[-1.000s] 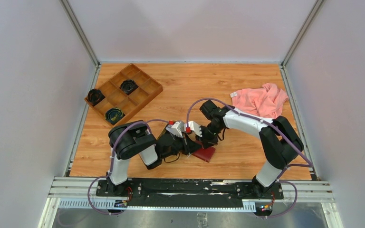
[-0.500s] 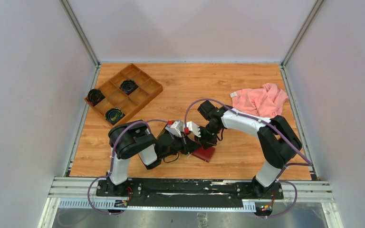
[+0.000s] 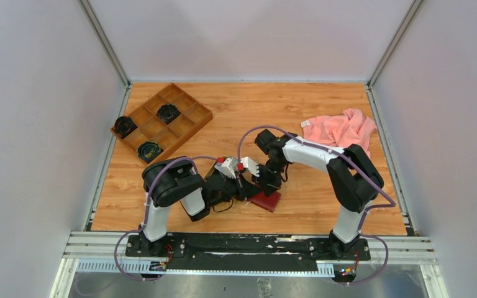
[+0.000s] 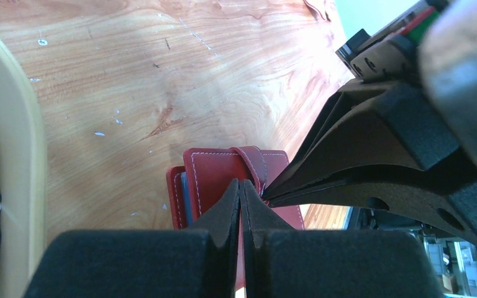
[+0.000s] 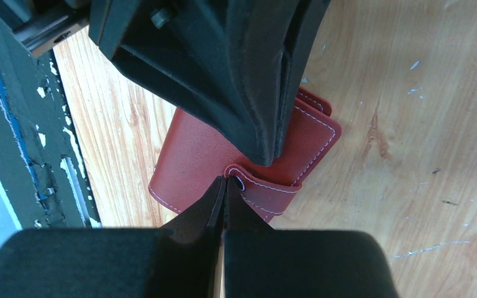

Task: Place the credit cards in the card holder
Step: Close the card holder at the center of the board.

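Note:
The card holder (image 3: 268,201), a dark red wallet, lies folded on the wooden table in front of the arms. Its snap tab (image 4: 253,162) wraps over one edge, and a grey-blue strip shows at its side. In the left wrist view my left gripper (image 4: 240,184) is shut, its tips resting on the holder's flap just beside the tab. My right gripper (image 5: 223,180) is shut too, with its tips against the tab's snap end (image 5: 242,184) and nothing between them. The two grippers meet tip to tip over the holder. The credit cards are out of view.
A brown compartmented box (image 3: 161,121) with black round objects sits at the back left. A pink cloth (image 3: 341,130) lies at the back right. A tan tray rim (image 4: 18,155) curves close on the left gripper's left. The table's near edge rail (image 5: 18,124) runs in front of the holder.
The right arm's elbow and wrist have shifted slightly left, and both grippers have nudged left with it. The card holder has not moved, and both grippers stay shut.

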